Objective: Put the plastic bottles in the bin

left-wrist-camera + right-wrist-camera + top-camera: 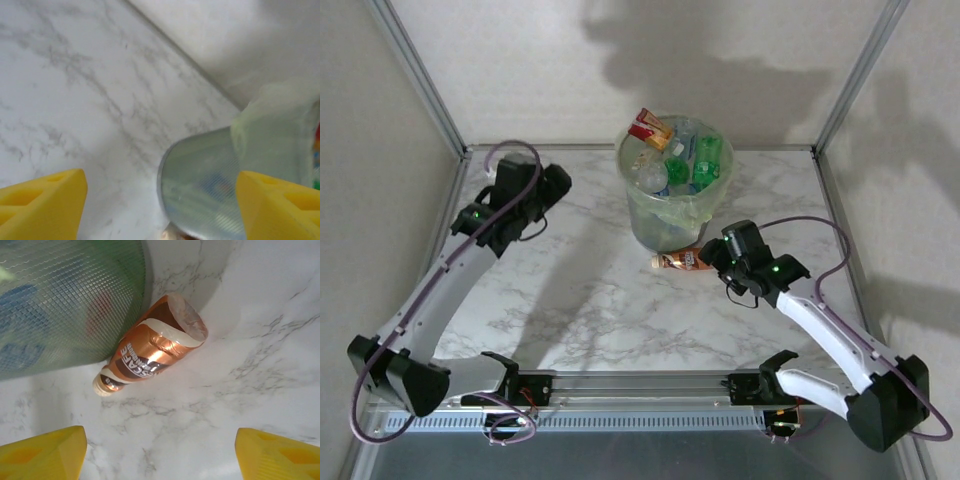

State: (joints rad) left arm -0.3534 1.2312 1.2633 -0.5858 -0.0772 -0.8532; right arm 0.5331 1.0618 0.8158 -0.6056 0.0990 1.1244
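The right pincer (160, 455) hangs spread wide above the copper-labelled bottle (150, 352), which lies on its side on the marble table (260, 340) against the bin (65, 305). It is probably light, thin-walled and slippery, so it is best pinched across the labelled middle, not the cap.

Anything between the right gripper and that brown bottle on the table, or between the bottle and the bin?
Nothing visible between the right gripper, jaws open, and the brown bottle. The bottle lies at the foot of the bin, so it must be lifted over the rim, where piled bottles stand above the top.
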